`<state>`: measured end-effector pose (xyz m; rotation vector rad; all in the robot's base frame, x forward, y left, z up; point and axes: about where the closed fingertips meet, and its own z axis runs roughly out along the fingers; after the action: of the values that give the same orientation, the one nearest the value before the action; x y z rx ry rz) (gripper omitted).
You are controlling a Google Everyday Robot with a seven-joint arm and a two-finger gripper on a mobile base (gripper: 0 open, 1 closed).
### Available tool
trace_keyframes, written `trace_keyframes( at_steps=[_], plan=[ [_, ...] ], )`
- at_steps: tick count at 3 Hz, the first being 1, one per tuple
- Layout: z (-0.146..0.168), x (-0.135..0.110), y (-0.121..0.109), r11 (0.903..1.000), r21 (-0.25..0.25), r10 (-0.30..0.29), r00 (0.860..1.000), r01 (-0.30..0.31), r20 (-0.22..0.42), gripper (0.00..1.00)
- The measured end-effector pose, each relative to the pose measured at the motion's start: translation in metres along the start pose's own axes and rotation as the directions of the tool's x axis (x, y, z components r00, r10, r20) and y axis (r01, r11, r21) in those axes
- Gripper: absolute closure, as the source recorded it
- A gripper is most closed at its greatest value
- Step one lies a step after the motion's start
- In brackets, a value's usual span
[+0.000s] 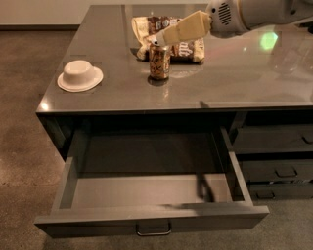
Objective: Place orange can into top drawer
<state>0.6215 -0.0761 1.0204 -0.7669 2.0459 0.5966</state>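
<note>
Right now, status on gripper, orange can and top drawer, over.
Gripper above slim brownish-orange can, upright on grey tabletop. Wide dark grey top drawer open, nothing visible inside.

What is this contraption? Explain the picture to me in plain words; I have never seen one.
It is a robot arm, seen by one camera looking down at a grey cabinet top. The cream piece at the arm's end is the gripper, the part that grasps. Its tip is above the orange can, which stands upright. Whether it has hold of the can cannot be told. Behind the can lies a snack bag. To the left sits a white bowl, upside down. Below, the top drawer is pulled open.
</note>
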Motion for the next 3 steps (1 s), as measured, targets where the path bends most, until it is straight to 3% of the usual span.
trace_keyframes(
  at_steps=[1, 2, 3],
  plan=[
    [0.041, -0.014, -0.025, 0.9999, -0.011, 0.010, 0.994, -0.009, 0.106, 0.00],
    [0.078, -0.017, -0.051, 0.9997, -0.001, 0.026, 0.988, -0.026, 0.151, 0.00],
    [0.106, -0.015, -0.069, 0.9972, 0.063, 0.031, 0.989, -0.041, 0.146, 0.00]
  ],
)
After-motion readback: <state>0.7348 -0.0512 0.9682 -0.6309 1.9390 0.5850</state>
